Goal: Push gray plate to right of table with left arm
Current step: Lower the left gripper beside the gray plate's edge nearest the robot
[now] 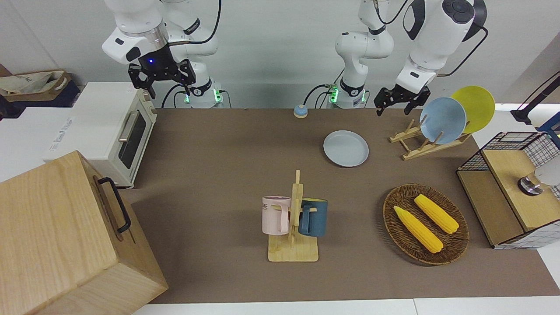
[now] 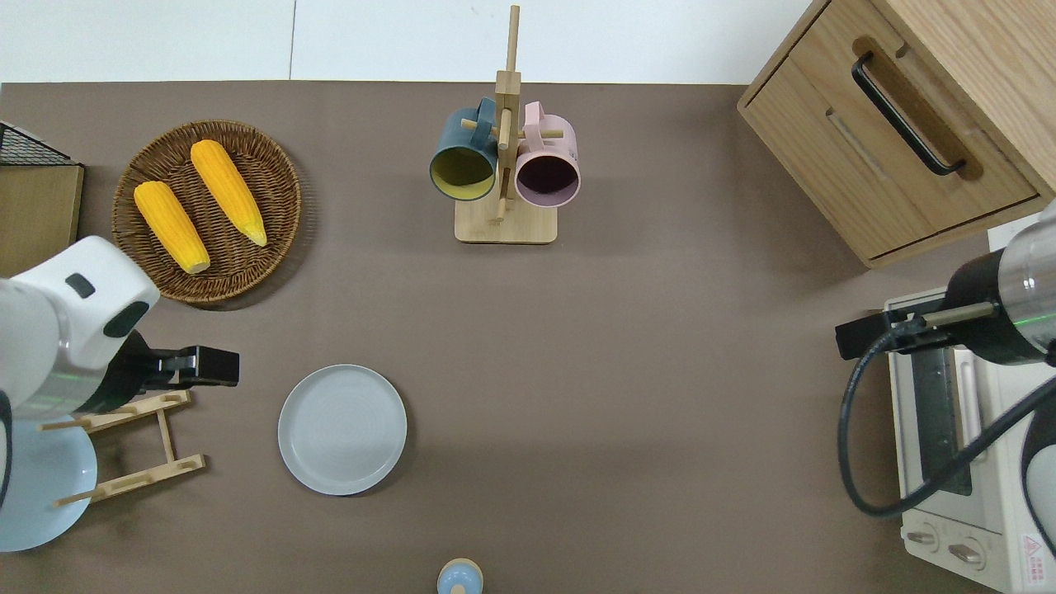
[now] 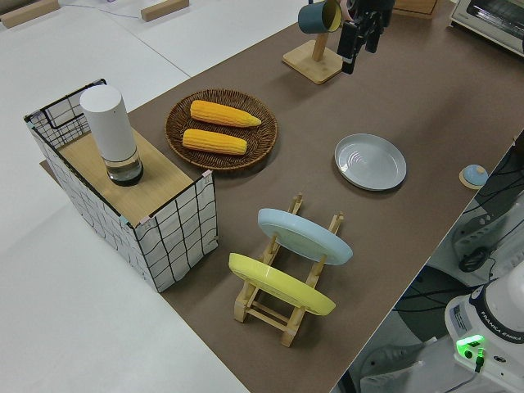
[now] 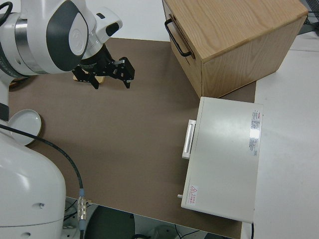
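The gray plate [image 1: 346,148] lies flat on the brown table [image 1: 218,175], nearer to the robots than the mug rack. It also shows in the overhead view [image 2: 342,429] and the left side view [image 3: 370,161]. My left gripper [image 1: 393,103] is open and empty, up in the air. In the overhead view my left gripper [image 2: 210,367] is over the table at the dish rack's end, beside the plate toward the left arm's end, clear of it. My right gripper [image 1: 162,78] is parked, open and empty.
A wooden dish rack [image 1: 415,146] holds a bluer plate [image 1: 442,120] and a yellow plate [image 1: 474,107]. A wicker basket [image 1: 389,205] holds two corn cobs. A mug rack [image 1: 294,223], a small bell [image 1: 300,111], a toaster oven [image 1: 118,131], a wooden cabinet [image 1: 65,236] and a wire crate [image 1: 512,188] stand around.
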Robot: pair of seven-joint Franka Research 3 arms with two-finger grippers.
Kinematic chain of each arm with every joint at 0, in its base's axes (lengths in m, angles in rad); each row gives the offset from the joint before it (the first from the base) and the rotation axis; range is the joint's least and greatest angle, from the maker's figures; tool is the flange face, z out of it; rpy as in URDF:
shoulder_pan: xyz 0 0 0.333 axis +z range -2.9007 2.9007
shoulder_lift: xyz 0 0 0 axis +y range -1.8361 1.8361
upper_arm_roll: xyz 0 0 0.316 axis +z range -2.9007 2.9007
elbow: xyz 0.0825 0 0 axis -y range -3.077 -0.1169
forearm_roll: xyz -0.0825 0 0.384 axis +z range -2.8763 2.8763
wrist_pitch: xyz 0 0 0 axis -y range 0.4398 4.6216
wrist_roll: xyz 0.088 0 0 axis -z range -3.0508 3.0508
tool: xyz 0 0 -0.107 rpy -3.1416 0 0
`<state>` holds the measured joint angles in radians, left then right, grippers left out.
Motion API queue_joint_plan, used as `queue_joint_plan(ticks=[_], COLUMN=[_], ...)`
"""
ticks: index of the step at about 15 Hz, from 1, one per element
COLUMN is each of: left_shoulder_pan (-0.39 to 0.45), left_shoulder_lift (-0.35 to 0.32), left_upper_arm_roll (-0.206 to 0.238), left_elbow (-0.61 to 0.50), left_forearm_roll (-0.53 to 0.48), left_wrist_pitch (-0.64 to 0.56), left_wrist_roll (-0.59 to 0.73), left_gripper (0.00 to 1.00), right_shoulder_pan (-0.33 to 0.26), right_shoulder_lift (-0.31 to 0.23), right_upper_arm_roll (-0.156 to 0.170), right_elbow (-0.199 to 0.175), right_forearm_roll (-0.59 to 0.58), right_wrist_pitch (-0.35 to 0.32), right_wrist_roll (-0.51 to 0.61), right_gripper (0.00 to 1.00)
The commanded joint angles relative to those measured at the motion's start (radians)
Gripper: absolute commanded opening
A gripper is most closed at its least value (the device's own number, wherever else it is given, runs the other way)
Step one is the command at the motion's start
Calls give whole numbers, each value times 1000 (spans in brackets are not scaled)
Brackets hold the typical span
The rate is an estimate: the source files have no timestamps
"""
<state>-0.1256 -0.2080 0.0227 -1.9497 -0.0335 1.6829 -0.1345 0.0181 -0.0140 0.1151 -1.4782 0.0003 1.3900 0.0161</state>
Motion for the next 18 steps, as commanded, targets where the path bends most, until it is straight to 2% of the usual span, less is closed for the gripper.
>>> queue_joint_plan(ticks=[1,7,10,13,16,18], left_shoulder_pan=[-2,-9,-8,-8,-8,-8], left_shoulder_lift=[-163,-175,-174,-140,-44,-5], left_upper_arm_roll=[0,-3,-24,-35,-49,-53], left_elbow=[-292,-501,-606,-649,-664,-666], left_forearm_roll=[-12,-3,-3,4,4,6], left_wrist_pitch=[187,426,549,615,695,722], left_wrist_roll=[4,-2,-30,-63,-66,-79], left_gripper=[1000,1000,1000,1000,998,993], right_shoulder_pan=[-20,-20,-20,-20,-20,-20], right_shoulder_lift=[-3,-3,-3,-3,-3,-3], right_upper_arm_roll=[17,15,15,15,15,15], right_elbow=[9,9,9,9,9,9], right_forearm_roll=[6,4,4,6,6,6], right_wrist_pitch=[-16,-16,-16,-16,-16,-16], right_wrist_roll=[13,13,13,13,13,13], right_gripper=[983,983,983,983,983,983])
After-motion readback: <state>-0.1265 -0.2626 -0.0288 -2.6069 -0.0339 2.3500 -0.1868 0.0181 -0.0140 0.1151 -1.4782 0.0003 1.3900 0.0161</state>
